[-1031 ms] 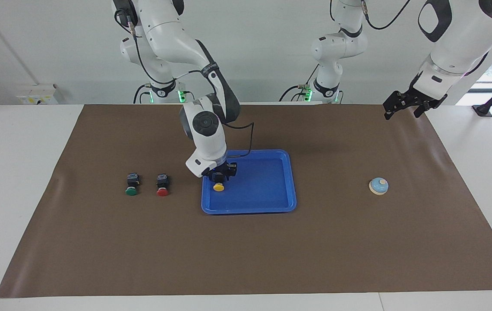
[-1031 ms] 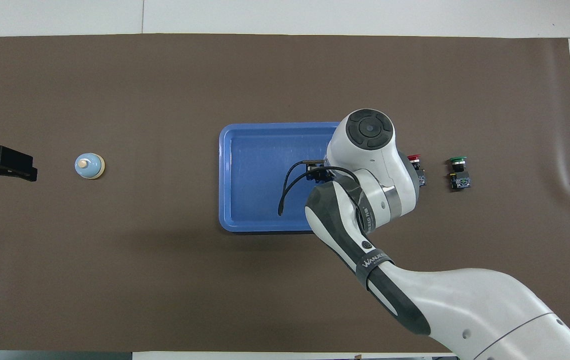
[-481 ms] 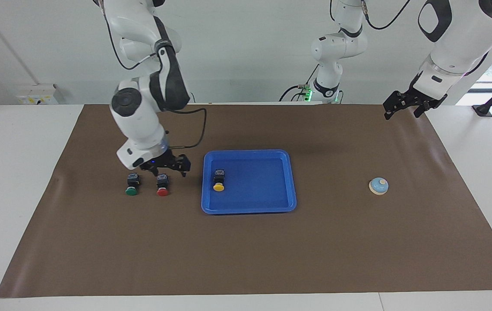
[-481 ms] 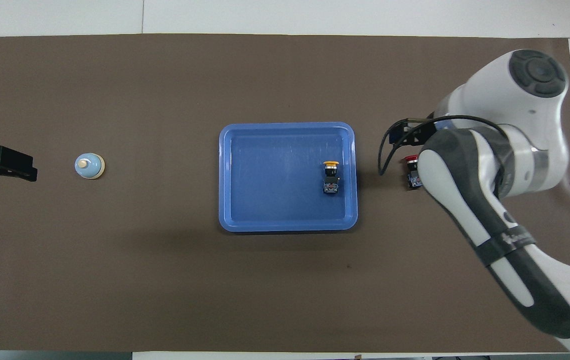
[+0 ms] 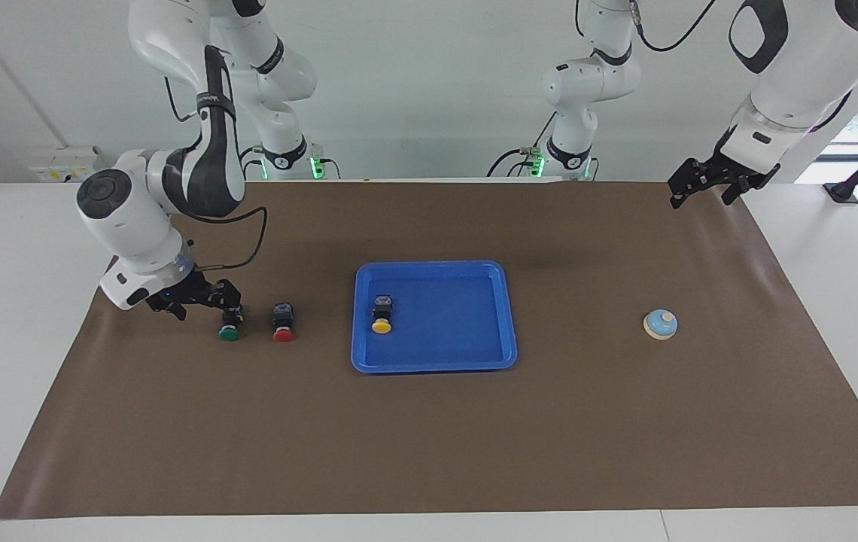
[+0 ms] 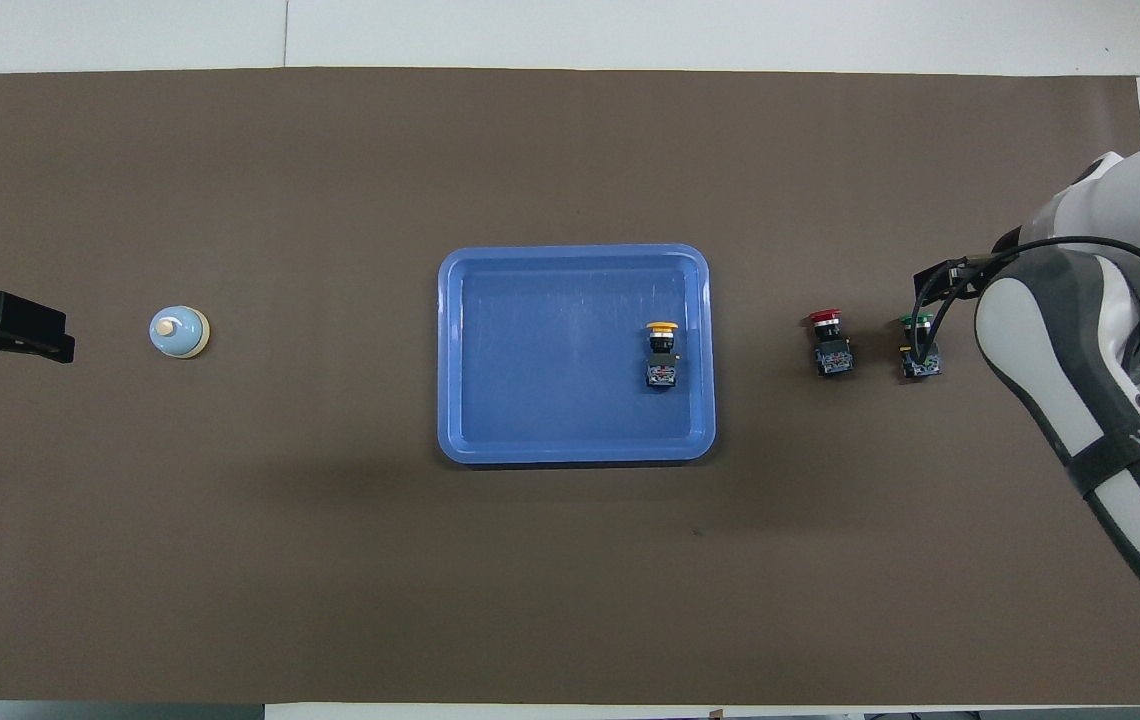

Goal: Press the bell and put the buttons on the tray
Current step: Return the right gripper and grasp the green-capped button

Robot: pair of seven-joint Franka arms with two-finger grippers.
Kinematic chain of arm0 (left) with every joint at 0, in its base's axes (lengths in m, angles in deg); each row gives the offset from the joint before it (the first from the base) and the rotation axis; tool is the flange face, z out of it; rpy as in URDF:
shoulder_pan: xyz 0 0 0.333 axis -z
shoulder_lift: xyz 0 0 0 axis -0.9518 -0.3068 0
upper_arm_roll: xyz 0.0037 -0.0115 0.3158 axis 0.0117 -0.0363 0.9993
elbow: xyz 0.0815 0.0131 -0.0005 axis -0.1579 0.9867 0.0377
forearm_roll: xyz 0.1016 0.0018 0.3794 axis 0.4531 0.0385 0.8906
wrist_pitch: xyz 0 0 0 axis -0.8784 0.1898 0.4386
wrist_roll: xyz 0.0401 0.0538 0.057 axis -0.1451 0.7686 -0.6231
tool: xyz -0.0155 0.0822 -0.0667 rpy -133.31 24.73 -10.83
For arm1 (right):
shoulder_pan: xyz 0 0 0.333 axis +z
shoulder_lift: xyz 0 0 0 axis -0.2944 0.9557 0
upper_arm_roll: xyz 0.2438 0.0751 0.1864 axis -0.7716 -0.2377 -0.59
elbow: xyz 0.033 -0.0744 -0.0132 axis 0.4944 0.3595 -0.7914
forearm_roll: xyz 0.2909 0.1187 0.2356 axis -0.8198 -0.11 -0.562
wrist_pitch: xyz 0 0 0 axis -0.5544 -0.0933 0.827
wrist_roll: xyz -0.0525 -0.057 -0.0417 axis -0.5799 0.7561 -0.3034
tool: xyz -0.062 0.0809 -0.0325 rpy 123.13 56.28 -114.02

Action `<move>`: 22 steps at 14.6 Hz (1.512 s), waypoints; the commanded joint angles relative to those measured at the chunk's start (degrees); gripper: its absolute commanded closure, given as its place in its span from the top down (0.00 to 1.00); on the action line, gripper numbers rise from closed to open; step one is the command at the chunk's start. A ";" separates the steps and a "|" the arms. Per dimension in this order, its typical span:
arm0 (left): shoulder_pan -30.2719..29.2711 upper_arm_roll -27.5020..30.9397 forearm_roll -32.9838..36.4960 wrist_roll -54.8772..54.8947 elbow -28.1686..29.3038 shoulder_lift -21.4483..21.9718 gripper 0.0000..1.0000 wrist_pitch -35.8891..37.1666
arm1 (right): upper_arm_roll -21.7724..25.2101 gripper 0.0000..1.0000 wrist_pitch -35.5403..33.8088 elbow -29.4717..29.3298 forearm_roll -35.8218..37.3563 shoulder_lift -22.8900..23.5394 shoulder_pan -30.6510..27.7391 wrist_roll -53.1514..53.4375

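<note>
Brown matting (image 5: 429,436) is spread across the white worktop (image 5: 22,301), and the bright-blue tray (image 5: 500,301) is seen lying flat near its middle. The yellow button (image 5: 381,315) is found inside the tray, near the rim that faces the right arm's end of the worktop, its cap turned away from the robots. The red button (image 5: 283,323) and the green button (image 5: 230,324) are set side by side on the matting, apart from the tray and toward the right arm's end, with the red one between the tray and the green one. The right claw (image 5: 199,301) is held above the green button; its jaws are spread and nothing is grasped. The bell (image 5: 660,324) is placed alone on the matting toward the left arm's end, well apart from the tray. The left claw (image 5: 707,184) is kept waiting, raised over the middle of the matting's edge at that end, released and empty.
</note>
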 commanded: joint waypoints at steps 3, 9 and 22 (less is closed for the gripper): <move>0.18 0.41 -0.38 0.21 -0.57 0.31 1.00 1.33 | -0.68 1.00 4.10 7.39 1.65 -2.22 -0.20 -1.69; 0.18 0.41 -0.38 0.21 -0.57 0.40 1.00 1.33 | -0.77 1.00 6.66 10.12 1.21 -1.17 -0.37 -3.26; 0.18 0.41 -0.38 0.21 -0.57 0.31 1.00 1.41 | -0.86 1.00 9.56 10.56 -3.01 1.64 -0.55 -3.88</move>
